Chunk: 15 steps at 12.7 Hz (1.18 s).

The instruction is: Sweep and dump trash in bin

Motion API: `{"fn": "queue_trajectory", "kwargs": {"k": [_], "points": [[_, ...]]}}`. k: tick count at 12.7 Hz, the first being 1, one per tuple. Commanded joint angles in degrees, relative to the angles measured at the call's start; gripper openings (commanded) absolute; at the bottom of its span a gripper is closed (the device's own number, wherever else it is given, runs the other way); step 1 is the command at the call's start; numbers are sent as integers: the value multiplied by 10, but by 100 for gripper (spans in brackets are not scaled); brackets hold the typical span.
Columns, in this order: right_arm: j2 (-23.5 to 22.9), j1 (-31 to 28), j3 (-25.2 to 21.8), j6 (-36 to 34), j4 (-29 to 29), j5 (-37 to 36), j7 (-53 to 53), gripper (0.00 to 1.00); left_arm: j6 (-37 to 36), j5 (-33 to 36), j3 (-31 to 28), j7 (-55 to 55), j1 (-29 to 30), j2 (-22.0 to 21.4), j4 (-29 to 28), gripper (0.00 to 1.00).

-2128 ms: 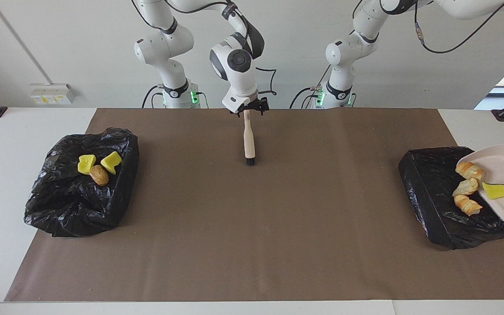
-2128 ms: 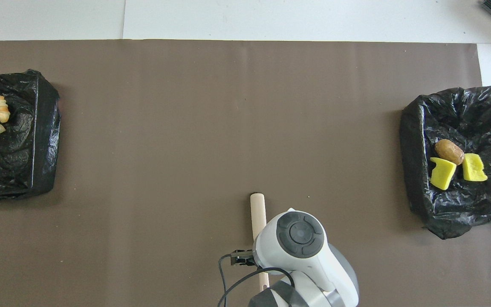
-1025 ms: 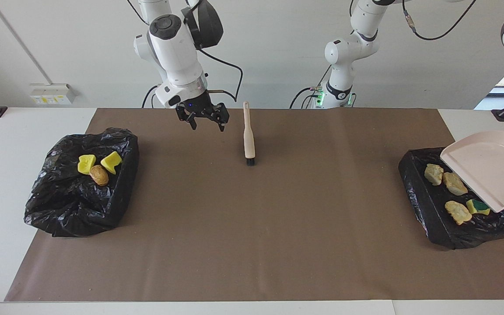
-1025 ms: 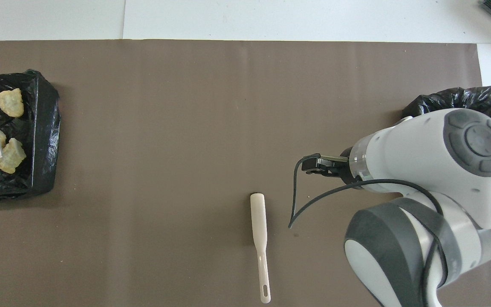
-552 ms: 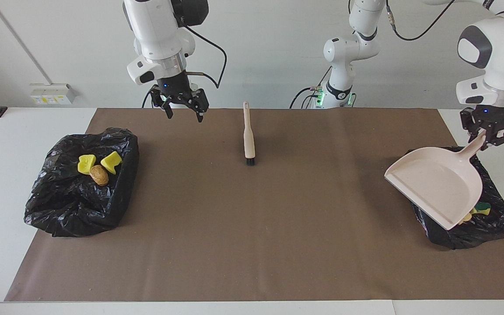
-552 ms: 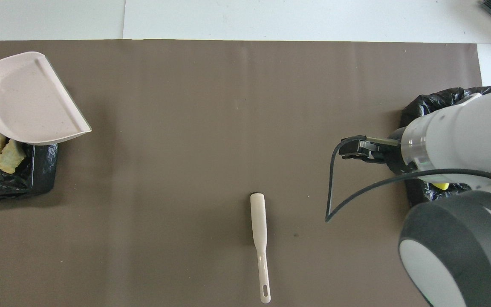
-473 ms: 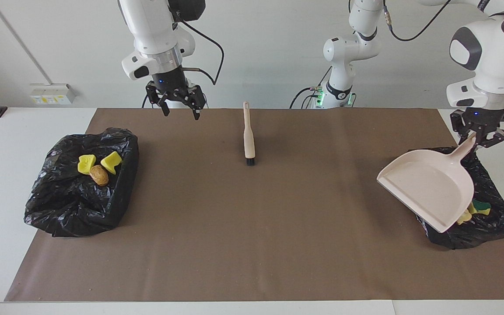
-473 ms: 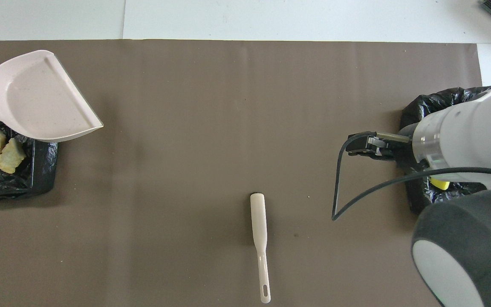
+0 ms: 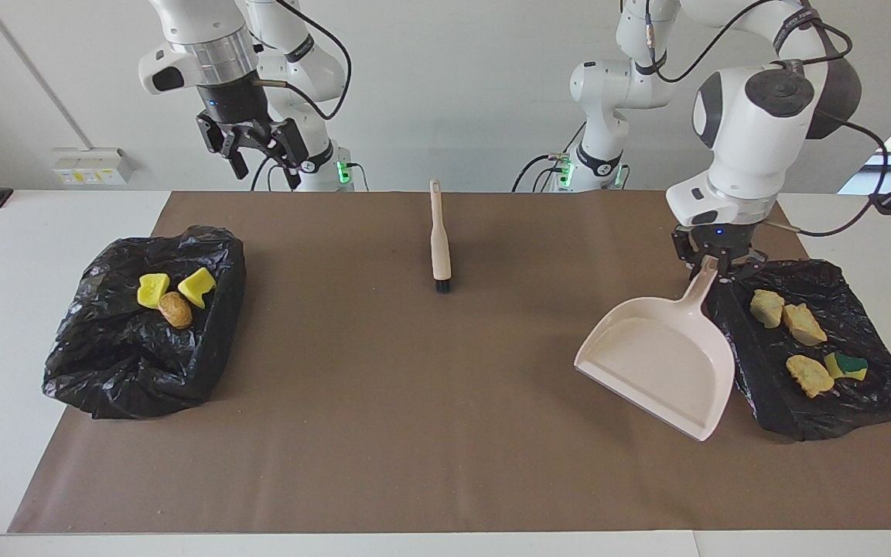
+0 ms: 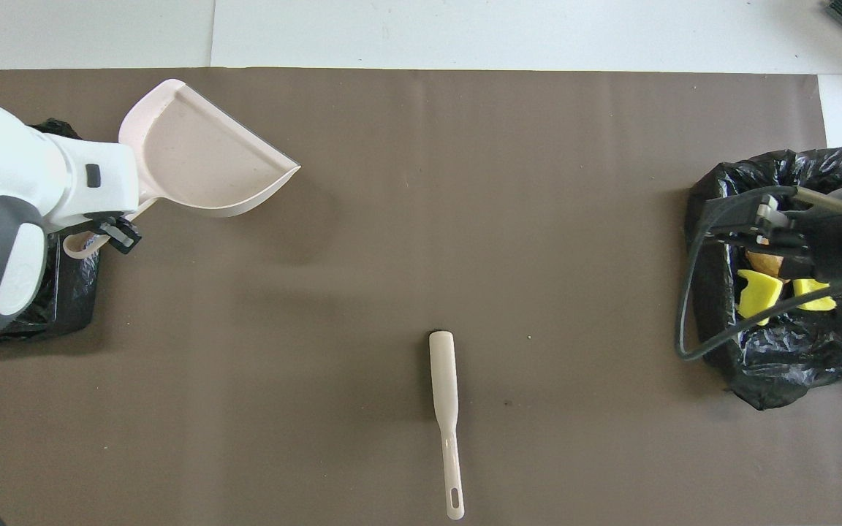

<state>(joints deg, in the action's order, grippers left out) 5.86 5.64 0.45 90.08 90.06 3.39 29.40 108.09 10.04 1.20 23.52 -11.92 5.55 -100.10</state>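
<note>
My left gripper (image 9: 713, 268) is shut on the handle of the pale pink dustpan (image 9: 658, 363), which hangs empty and tilted over the mat beside the bin (image 9: 770, 402) at the left arm's end. In that bin lie golden-brown trash lumps (image 9: 803, 323) and a green-and-yellow sponge (image 9: 846, 363). The other bin (image 9: 105, 363) at the right arm's end holds two yellow wedges (image 9: 153, 288) and a brown lump (image 9: 175, 309). My right gripper (image 9: 264, 174) is open and empty, raised high, by that bin. The overhead view shows the dustpan (image 10: 205, 164) too.
The beige hand brush (image 9: 439, 240) lies alone on the brown mat (image 9: 445, 433), midway between the bins, handle toward the robots. It also shows in the overhead view, brush (image 10: 444, 394). White table surface borders the mat.
The right gripper has risen toward its own end. The trash slid into the bin, and the left gripper carried the emptied dustpan off it, over the mat.
</note>
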Motion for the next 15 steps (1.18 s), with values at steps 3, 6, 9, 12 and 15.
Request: {"fn": "queue_trajectory", "kwargs": {"k": [3,6,9,12,15], "points": [[26,-4,-62,-53,-8,0,-88,100,69,-19,-13,-258,-125,77,17,0],[37,-4,-90,-68,1,0,-143,100,98,-77,-14,-425,-199,138,56,0],[38,6,-80,-102,0,2,-158,100,104,-78,-15,-508,-251,175,96,0],[40,-1,-68,-119,-1,3,-156,100,99,-71,-16,-606,-289,269,190,0],[42,0,-68,-114,-1,20,-163,100,104,-71,-15,-616,-289,276,192,0]]}}
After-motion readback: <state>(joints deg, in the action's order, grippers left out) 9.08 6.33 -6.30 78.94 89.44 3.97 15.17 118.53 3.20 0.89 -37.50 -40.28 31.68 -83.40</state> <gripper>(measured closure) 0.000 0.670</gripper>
